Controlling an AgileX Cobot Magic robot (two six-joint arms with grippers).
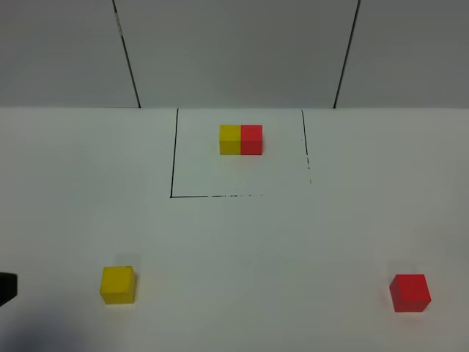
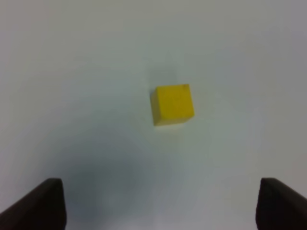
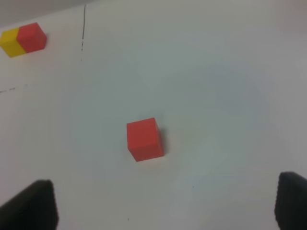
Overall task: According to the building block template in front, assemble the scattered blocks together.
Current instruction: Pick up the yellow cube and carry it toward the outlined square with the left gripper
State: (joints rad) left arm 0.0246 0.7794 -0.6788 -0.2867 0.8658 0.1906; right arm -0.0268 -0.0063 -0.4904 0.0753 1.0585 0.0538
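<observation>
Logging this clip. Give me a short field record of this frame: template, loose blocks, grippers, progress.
template: yellow and red cubes joined flush, yellow on the left in the high view, inside the black-lined frame at the far side of the table
yellow block: loose, near left
red block: loose, near right, well apart from the yellow one
left gripper: open, empty, yellow block ahead
right gripper: open, empty, red block ahead
progress: loose blocks not yet joined
</observation>
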